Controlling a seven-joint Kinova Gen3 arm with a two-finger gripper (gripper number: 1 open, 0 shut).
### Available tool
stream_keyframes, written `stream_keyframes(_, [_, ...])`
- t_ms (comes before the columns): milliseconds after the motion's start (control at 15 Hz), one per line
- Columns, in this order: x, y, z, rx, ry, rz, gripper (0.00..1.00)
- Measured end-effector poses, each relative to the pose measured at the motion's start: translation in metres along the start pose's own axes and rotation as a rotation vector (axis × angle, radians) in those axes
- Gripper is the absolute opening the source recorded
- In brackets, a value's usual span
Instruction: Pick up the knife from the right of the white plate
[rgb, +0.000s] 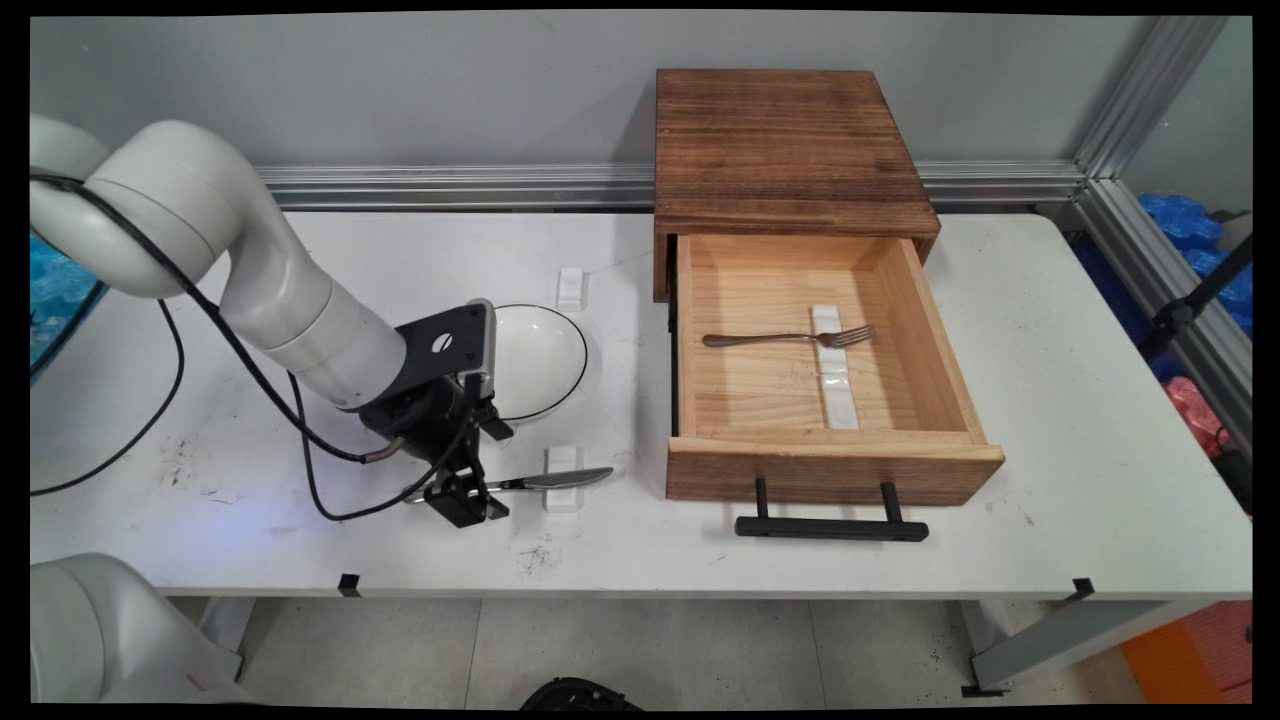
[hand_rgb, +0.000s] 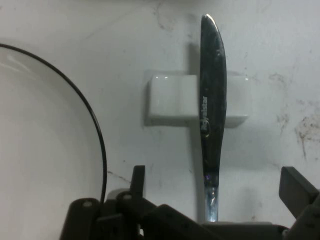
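white table (rgb: 1050, 420): one knife (rgb: 555, 480), one plate (rgb: 535, 360), two rests; hand (rgb: 468, 498) spread wide astride knife handle.

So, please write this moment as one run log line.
gripper: open, astride silver table knife handle | knife blade on white rest | black-rimmed white plate beside

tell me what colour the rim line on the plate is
Black, a thin line round the white plate; clearest in the hand view.
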Motion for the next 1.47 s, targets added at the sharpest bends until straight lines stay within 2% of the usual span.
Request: stream_keyframes(1467, [-0.005, -0.009, 0.013, -0.007, -0.011, 0.044, 1.0])
